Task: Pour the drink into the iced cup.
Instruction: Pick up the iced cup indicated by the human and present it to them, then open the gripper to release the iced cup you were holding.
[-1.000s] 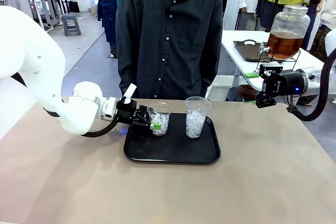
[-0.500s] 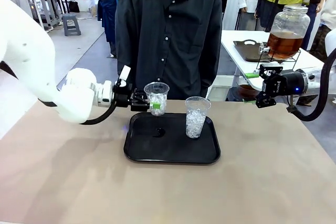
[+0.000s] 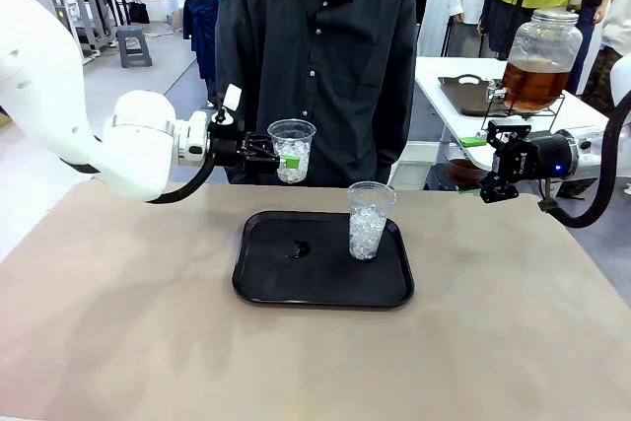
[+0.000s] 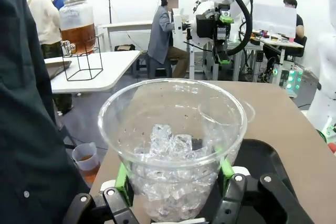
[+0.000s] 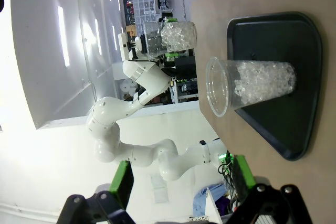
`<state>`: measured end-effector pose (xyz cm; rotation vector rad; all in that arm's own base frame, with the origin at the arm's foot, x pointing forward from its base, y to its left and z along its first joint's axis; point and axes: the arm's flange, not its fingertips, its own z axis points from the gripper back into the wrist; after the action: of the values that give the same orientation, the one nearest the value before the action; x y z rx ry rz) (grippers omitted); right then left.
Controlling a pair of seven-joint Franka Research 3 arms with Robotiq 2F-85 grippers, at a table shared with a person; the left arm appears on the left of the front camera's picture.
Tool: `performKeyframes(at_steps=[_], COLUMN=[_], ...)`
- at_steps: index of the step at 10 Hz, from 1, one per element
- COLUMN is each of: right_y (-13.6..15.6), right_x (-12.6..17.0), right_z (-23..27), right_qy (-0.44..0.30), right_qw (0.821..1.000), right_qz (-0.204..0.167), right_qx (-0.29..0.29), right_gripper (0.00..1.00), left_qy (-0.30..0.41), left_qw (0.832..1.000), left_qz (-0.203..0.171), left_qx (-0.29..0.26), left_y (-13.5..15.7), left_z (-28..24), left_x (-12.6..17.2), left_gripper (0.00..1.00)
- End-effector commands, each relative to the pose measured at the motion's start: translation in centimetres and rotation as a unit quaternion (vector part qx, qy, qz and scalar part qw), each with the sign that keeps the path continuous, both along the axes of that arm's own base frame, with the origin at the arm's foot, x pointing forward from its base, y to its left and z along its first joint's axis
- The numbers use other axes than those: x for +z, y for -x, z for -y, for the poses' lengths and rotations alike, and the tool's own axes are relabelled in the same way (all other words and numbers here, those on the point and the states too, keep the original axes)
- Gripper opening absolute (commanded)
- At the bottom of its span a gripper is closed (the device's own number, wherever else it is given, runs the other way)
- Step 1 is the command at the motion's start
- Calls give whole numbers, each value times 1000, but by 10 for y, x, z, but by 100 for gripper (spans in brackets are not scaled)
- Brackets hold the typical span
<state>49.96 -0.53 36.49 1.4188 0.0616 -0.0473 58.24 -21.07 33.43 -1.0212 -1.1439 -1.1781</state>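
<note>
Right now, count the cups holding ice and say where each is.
2. The first cup is held in the air by the left tool, near the table's far edge. The second cup stands upright on the black tray, toward its right end. None looks hidden.

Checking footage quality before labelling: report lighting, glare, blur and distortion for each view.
Front view: evenly lit and sharp, a soft arm shadow on the table. Left wrist view: the held iced cup is sharp but bulged by the wide lens, the background pale and bright. Right wrist view: rolled sideways, the wall blown out by glare, the tray clear.
</note>
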Motion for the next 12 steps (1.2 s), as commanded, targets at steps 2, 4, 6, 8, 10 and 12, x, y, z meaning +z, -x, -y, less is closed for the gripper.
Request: performKeyframes(at_steps=[2, 4, 6, 8, 10, 12], right_y=[0, 0, 0, 0, 0, 0], right_x=[1, 1, 1, 1, 1, 1], right_z=[0, 0, 0, 0, 0, 0], right_qy=[1, 1, 1, 1, 1, 1], right_qw=[1000, 1000, 1000, 1000, 1000, 1000], right_qz=[1, 1, 1, 1, 1, 1], right_qx=[-1, -1, -1, -1, -1, -1], right_gripper=[100, 100, 100, 100, 100, 100], left_qy=[1, 1, 1, 1, 1, 1], left_qw=[1000, 1000, 1000, 1000, 1000, 1000], left_qz=[-4, -4, -4, -4, -4, -4], left_qx=[2, 2, 2, 2, 2, 2], left_y=[0, 0, 0, 0, 0, 0], left_z=[-1, -1, -1, -1, -1, -1], left_x=[-4, -4, -4, -4, -4, -4], left_gripper=[75, 75, 75, 75, 75, 75])
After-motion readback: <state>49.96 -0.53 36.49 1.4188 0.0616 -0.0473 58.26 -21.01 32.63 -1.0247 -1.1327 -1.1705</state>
